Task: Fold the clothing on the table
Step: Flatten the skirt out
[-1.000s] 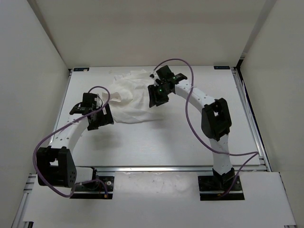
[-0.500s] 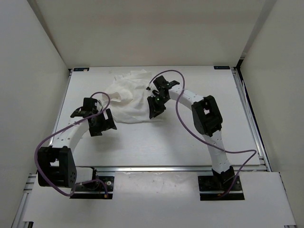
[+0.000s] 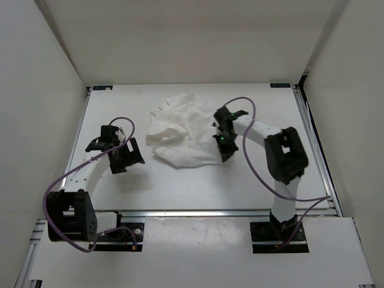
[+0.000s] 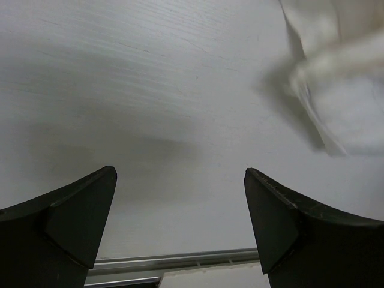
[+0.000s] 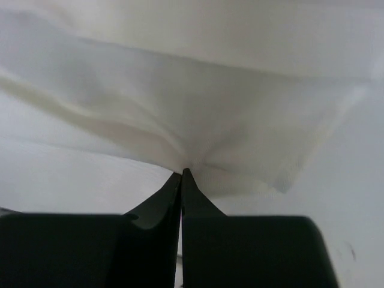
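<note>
Garment: the thin white cloth garment (image 3: pixel 183 132) is soft, matt fabric, rumpled into creases; a fine weave shows at its edge in the right wrist view.
Tabletop: the flat white tabletop (image 3: pixel 198 186) is matt and smooth, with a faint wood-like grain in the left wrist view.
Rail: the silver metal rail (image 3: pixel 198 212) has a dull sheen.
Hands: the left hand (image 4: pixel 180 180) and right hand (image 5: pixel 182 175) have smooth, matt black plastic fingers (image 4: pixel 72 222).
Cable: the purple cable (image 3: pixel 297 200) looks rubbery and slightly glossy.

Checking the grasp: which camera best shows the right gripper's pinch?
Right wrist: the right gripper is shut on the clothing, fabric puckering at its tips. Top external shows it small; left wrist shows only blurred clothing.
</note>
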`<state>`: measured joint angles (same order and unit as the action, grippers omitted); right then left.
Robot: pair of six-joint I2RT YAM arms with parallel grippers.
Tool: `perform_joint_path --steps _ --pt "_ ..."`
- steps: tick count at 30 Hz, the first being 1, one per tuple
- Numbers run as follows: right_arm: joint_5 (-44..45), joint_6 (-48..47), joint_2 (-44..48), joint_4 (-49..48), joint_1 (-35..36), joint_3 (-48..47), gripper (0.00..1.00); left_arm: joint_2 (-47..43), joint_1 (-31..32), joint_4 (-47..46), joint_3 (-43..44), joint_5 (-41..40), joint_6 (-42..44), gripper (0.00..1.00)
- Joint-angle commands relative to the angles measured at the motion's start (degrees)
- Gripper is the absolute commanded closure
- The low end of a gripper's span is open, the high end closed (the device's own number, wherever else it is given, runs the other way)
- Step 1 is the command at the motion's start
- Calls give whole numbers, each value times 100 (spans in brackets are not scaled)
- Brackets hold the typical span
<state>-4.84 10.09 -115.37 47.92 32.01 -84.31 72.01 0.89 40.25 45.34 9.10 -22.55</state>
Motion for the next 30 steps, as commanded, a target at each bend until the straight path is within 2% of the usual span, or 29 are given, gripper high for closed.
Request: perform_joint_path --steps 1,2,5,6,8,10,12,14,18,21,30 --pt "1098 580 1242 692 -756 1001 100 -213 -80 -78 -87 126 30 1" --pt "1125 713 1419 692 -1010 1361 100 -205 -80 -113 -96 101 -4 2" --pt "1170 828 2201 544 -1434 1628 70 -143 -88 -157 -122 206 -4 1" --pt "1135 724 2351 395 -1417 1524 55 -126 -80 -175 -113 206 -22 1" --pt "942 670 2773 70 -1242 1270 45 -99 -88 -202 -131 259 -39 1" --pt "530 565 2888 -317 -1039 944 43 -91 -71 -272 -157 390 -74 1" --pt "-347 661 2792 -625 -873 541 43 -90 -264 -333 -175 539 -101 1" --pt "-500 688 2442 -609 -575 311 43 -90 -308 -369 -210 584 -127 1" --pt "-159 478 1801 -381 -117 12 44 -134 -352 -404 -227 593 -127 2" --pt "193 389 1659 -179 103 -33 46 -160 -308 -369 -202 602 -136 1" --pt "818 344 2369 288 262 389 47 -135 -299 -474 -307 663 -127 2"
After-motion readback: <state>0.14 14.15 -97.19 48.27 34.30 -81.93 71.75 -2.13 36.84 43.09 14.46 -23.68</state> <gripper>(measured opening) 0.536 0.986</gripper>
